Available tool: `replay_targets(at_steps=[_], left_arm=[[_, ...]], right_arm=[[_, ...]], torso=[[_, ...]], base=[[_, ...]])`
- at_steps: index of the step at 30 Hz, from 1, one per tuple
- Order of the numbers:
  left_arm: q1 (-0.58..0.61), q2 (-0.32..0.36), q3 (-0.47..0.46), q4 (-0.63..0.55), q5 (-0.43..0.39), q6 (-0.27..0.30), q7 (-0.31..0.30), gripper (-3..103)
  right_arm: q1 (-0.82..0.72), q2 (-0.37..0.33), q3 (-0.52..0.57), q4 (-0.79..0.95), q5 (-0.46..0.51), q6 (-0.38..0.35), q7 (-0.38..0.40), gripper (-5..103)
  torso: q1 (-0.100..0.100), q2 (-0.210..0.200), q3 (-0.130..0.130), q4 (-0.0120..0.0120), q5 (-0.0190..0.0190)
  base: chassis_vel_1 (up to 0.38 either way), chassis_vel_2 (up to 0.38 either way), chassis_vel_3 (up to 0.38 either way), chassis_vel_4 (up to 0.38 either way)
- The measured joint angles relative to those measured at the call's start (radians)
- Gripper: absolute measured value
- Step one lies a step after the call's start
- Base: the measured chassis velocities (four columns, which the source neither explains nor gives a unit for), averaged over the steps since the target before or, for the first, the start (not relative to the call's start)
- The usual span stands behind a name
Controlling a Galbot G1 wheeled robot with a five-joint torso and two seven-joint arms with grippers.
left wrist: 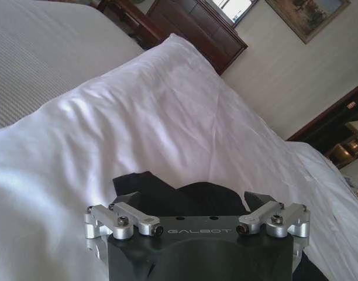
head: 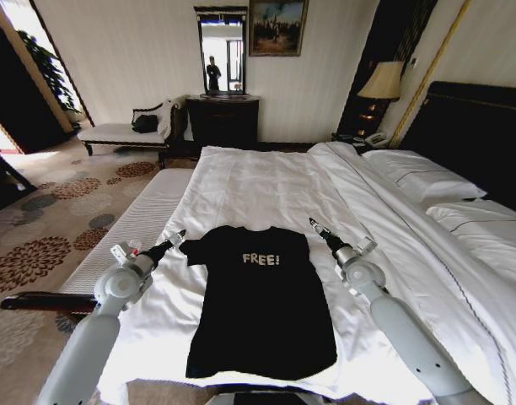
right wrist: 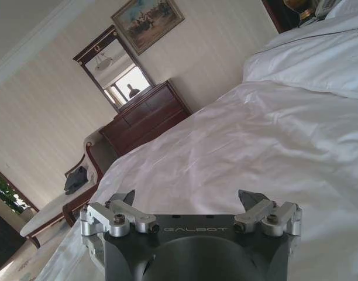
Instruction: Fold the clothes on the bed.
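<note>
on smooth white bed (head: 266, 181) — soft black t-shirt (head: 262, 304)

You see a bright room, lit by daylight from the far left doorway, which is overexposed. The white bed (head: 266, 190) glares softly, and the lamp (head: 382, 82) glows warm. In the head view, straight lines bend near the edges.

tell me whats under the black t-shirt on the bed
The black T-shirt lies flat on the white duvet of the bed. White cloth shows all around it; whatever sits directly beneath is covered. The left pincer is at its left sleeve.
</note>
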Motion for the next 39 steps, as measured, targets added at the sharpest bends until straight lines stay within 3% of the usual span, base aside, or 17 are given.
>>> replay_targets(at_steps=[5,15,28,31,34,36,39], left_arm=[[-0.021,-0.045,0.005,0.131,-0.011,-0.029,0.048,100],[-0.056,-0.08,-0.038,0.243,-0.077,-0.067,0.128,100],[-0.15,-0.139,0.004,0.385,-0.024,-0.096,0.165,100],[-0.15,-0.138,0.005,0.392,-0.019,-0.098,0.171,93],[-0.149,-0.133,0.002,0.398,-0.015,-0.101,0.188,77],[-0.149,-0.131,0.002,0.399,-0.015,-0.103,0.191,77],[-0.152,-0.125,0.002,0.409,-0.014,-0.107,0.202,61]], right_arm=[[-0.007,0.003,0.015,0.007,0.013,-0.005,0.014,100],[-0.015,-0.006,0.031,0.011,0.052,-0.014,0.024,100],[-0.015,-0.003,0.042,0.001,0.086,-0.002,0.027,100],[-0.017,-0.005,0.044,-0.003,0.085,-0.002,0.027,100],[-0.017,-0.005,0.045,-0.013,0.082,-0.002,0.026,100],[-0.017,-0.005,0.044,-0.014,0.081,-0.002,0.027,100],[-0.015,-0.001,0.038,-0.016,0.08,-0.002,0.027,100]], torso=[[0.0,0.0,0.0,0.0002,-0.0001],[0.0,0.0,0.0,0.0001,0.0],[0.0,0.0,0.0,0.0001,-0.0001],[0.0,0.0,0.0,0.0002,-0.0001],[0.0,0.0,0.0,0.0,-0.0001],[0.0,0.0,0.0,0.0,-0.0001],[0.0,0.0,0.0,0.0002,-0.0002]], base=[[0.0,0.0,0.0,0.0],[0.0,0.0,0.0,0.0],[0.0,0.0,0.0,0.0],[0.0,0.0,0.0,0.0],[0.0,0.0,0.0,0.0],[0.0,0.0,0.0,0.0],[0.0,0.0,0.0,0.0]])
